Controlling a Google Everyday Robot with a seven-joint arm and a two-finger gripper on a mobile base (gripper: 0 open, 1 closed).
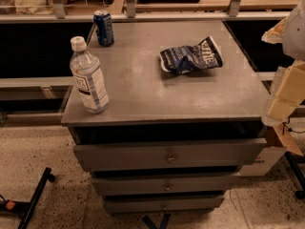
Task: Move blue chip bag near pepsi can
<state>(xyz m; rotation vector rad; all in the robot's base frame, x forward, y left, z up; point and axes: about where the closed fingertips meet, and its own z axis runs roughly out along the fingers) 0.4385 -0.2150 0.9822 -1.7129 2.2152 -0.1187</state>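
The blue chip bag [190, 56], crumpled dark navy foil with white lettering, lies on the right half of the grey cabinet top [157, 92]. The pepsi can [103, 28], dark blue with a silver rim, stands upright at the far left corner of the top, well apart from the bag. My gripper [281, 104], cream and white, hangs at the right edge of the view, beyond the cabinet's right side and to the right of the bag. It holds nothing that I can see.
A clear plastic water bottle [88, 78] with a white cap stands upright near the front left edge. The cabinet has three drawers [167, 154], the top one slightly out. A metal rail [152, 17] runs behind. Black stand legs [33, 199] lie on the floor at the lower left.
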